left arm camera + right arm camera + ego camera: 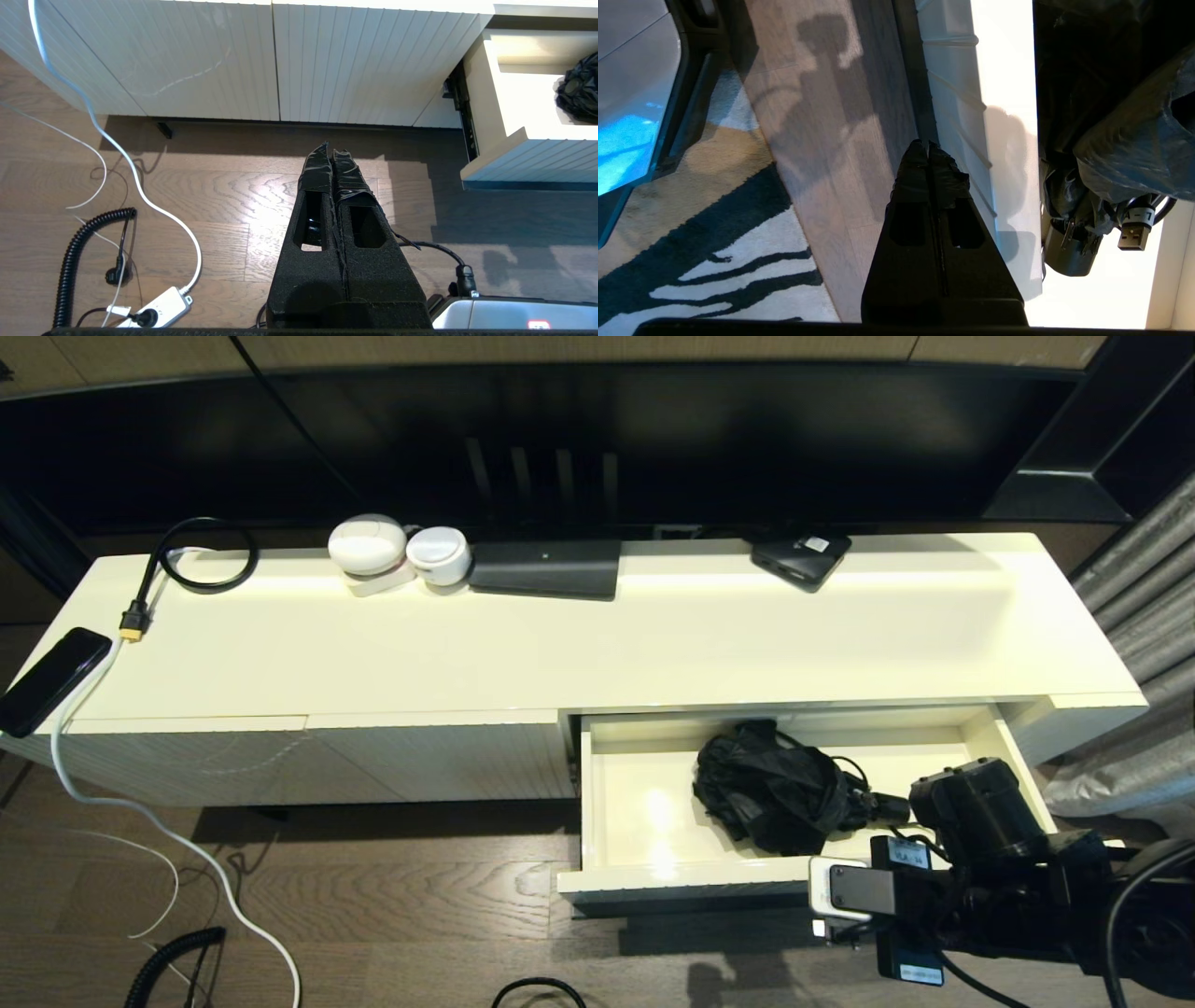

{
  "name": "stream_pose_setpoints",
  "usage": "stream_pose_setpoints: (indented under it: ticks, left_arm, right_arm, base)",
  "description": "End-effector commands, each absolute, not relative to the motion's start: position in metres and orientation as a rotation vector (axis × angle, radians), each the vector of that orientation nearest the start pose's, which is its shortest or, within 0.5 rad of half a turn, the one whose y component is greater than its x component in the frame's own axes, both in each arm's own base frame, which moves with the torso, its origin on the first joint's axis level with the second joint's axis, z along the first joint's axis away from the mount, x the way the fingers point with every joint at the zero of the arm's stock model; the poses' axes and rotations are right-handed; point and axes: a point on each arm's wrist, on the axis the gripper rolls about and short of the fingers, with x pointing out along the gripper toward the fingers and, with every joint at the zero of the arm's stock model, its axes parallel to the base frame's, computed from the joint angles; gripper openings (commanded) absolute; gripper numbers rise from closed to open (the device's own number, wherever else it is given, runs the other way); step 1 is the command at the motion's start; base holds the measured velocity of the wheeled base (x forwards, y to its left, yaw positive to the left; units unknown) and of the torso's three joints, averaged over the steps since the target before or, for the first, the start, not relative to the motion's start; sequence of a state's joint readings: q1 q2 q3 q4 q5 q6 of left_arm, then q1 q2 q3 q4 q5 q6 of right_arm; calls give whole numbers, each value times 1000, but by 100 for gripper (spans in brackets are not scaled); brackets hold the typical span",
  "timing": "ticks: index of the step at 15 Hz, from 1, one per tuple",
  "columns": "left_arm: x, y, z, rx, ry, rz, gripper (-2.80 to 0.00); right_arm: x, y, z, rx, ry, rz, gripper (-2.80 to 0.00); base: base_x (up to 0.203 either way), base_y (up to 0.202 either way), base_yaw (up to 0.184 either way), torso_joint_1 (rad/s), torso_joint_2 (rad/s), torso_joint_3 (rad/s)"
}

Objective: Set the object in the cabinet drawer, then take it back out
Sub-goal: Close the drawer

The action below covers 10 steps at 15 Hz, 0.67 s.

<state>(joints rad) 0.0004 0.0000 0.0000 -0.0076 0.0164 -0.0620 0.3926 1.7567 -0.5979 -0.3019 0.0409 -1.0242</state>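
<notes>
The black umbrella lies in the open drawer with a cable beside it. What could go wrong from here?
1. A USB cable lies against the folded umbrella, so it could snag and come out with it.
2. The right gripper, shut, hangs over the cabinet drawer front edge; lowered like this, it might bump the edge.
3. The umbrella's loose fabric may slip or give a poor hold.
</notes>
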Motion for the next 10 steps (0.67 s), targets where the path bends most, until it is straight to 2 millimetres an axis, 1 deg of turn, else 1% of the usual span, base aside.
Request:
stream_pose_setpoints:
  ticks: [1, 4, 10]
  left_arm:
    - [-23, 0, 76, -63, -8, 18, -280]
    - [-23, 0, 76, -63, -8, 18, -280]
    - [-23, 0, 76, -63, -8, 17, -280]
  right_arm:
    - [245, 102, 82, -1106, 573, 810, -280]
    - [251, 102, 81, -1125, 552, 740, -280]
    - [258, 102, 88, -1146, 513, 644, -280]
  base:
    - [0, 0, 0, 0, 0, 0]
    - [0, 0, 0, 0, 0, 0]
    - [0, 0, 0, 0, 0, 0]
